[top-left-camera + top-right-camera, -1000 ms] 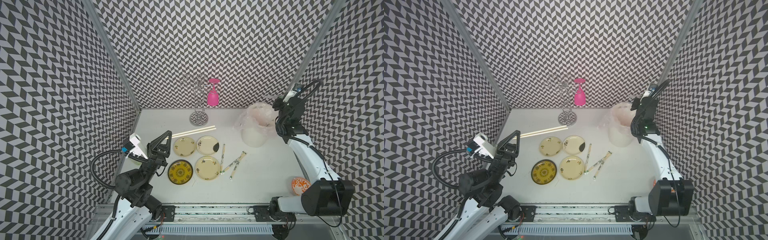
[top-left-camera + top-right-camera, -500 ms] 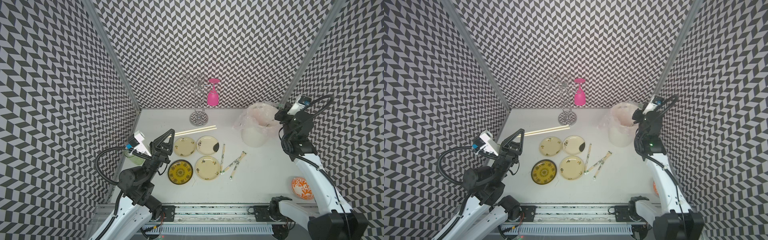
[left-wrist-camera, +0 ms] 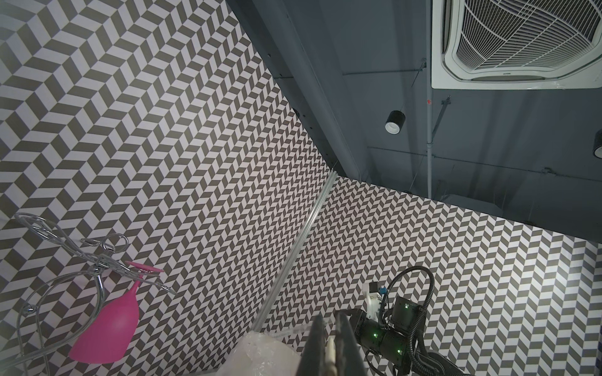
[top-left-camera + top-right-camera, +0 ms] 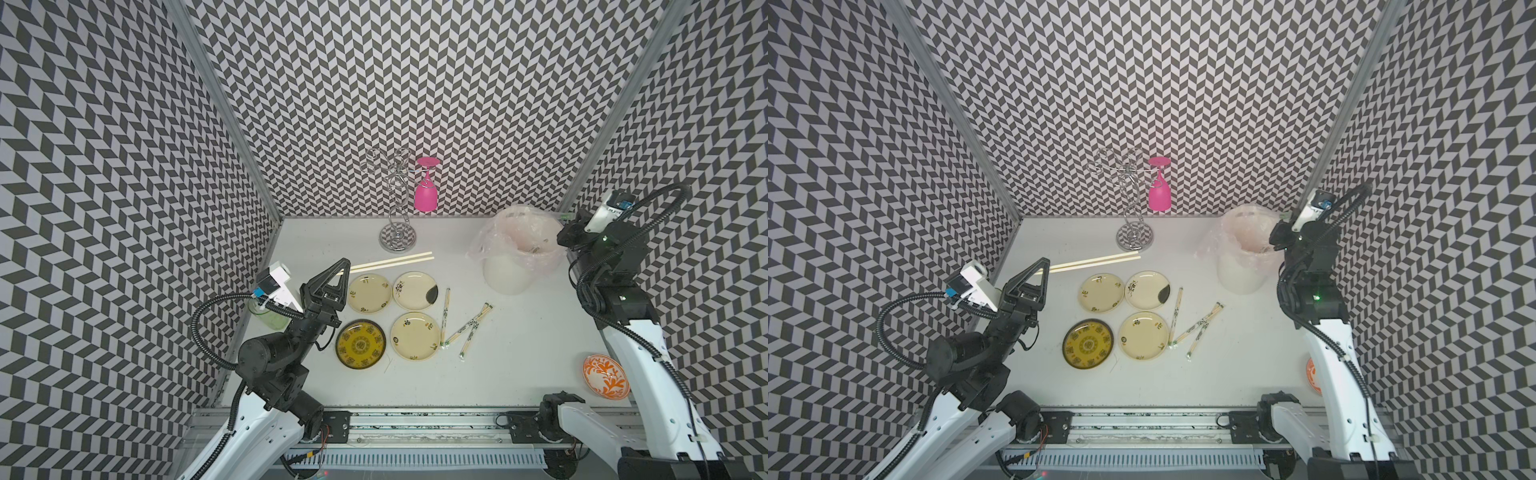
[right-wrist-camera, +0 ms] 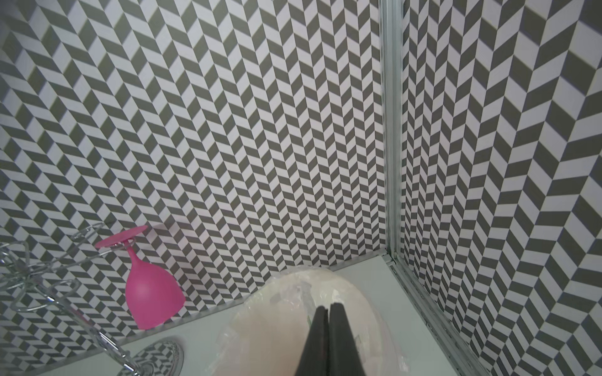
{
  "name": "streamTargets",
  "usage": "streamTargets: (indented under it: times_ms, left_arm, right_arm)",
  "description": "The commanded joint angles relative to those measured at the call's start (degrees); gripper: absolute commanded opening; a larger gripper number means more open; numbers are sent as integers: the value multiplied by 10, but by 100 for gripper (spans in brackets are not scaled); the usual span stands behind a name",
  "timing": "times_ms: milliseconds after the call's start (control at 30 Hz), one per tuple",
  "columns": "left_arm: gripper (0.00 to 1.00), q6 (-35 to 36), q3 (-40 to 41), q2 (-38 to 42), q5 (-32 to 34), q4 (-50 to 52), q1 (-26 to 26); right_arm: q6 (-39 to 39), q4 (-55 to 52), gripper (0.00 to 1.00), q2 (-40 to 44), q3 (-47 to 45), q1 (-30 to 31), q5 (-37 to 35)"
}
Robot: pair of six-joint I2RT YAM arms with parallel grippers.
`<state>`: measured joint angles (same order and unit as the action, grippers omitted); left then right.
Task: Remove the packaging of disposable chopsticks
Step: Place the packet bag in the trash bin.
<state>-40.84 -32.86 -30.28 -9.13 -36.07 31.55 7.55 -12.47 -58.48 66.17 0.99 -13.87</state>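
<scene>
My left gripper (image 4: 344,266) (image 4: 1043,264) (image 3: 329,317) is shut on one end of a bare pair of disposable chopsticks (image 4: 390,262) (image 4: 1096,262) (image 3: 331,348), which point toward the back right above the plates. My right gripper (image 4: 563,218) (image 4: 1281,218) (image 5: 328,306) is shut at the far right rim of the white bin (image 4: 505,286). A clear sleeve of packaging (image 3: 293,330) trails from its tips toward the bin's pinkish bag (image 4: 482,245). Three wrapped pairs (image 4: 446,311) (image 4: 467,326) (image 4: 471,338) lie right of the plates.
Three cream plates (image 4: 369,293) (image 4: 414,291) (image 4: 415,336) and a yellow-and-dark plate (image 4: 360,344) sit mid-table. A wire rack (image 4: 397,241) with a hanging pink glass (image 4: 426,195) stands at the back. An orange bowl (image 4: 606,376) lies front right, a green cup (image 4: 268,320) by the left wall.
The right arm has stayed at about the same height and its wrist has moved a little toward the front beside the bin. The left arm and its chopsticks have barely shifted.
</scene>
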Motion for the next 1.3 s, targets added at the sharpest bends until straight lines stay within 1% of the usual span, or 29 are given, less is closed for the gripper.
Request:
streamTargets:
  times_ms: [0,200,400,567,600,633,667,700,733,800,933,1000,1133,1167,1200,1233,1267]
  left_arm:
    - [0,-5,7,5,-7,1,-3]
    - [0,-1,7,3,-7,0,-3]
    - [0,4,2,10,-3,16,-3]
    - [0,15,-2,15,2,29,-3]
    - [0,16,-1,16,3,31,-3]
    - [0,17,-1,16,4,32,-3]
    - [0,19,-2,15,4,33,-3]
    - [0,21,-2,14,5,35,-3]
    - [0,24,-3,13,6,38,-3]
    - [0,32,-6,9,13,48,-3]
    - [0,45,-15,-2,30,81,-3]
    - [0,50,-19,-9,37,93,-3]
    - [0,64,-36,-32,42,121,-3]
    - [0,72,-44,-39,42,132,-3]
    - [0,84,-55,-49,41,145,-4]
    - [0,98,-67,-60,37,161,-4]
    - [0,115,-85,-74,29,183,-6]
  right_arm:
    - [-7,-26,0,-2,7,3,9]
    - [0,-40,0,-83,28,3,48]
    - [4,-9,0,-168,10,3,42]
    - [5,-27,0,-247,32,3,47]
    - [6,-34,4,-259,40,3,47]
    - [7,-46,10,-268,50,3,45]
    - [8,-62,23,-275,66,3,46]
    - [7,-77,39,-279,81,3,50]
    - [7,-86,47,-277,93,3,55]
    - [8,-93,55,-258,108,5,61]
    - [1,-53,65,-190,102,20,57]
    - [0,-58,69,-168,117,23,59]
    - [-3,-93,69,-153,158,32,85]
    - [-7,-95,69,-143,163,41,103]
    - [-13,-85,68,-128,161,54,139]
    - [-19,-66,68,-112,153,67,181]
    - [-29,-36,67,-97,139,84,246]
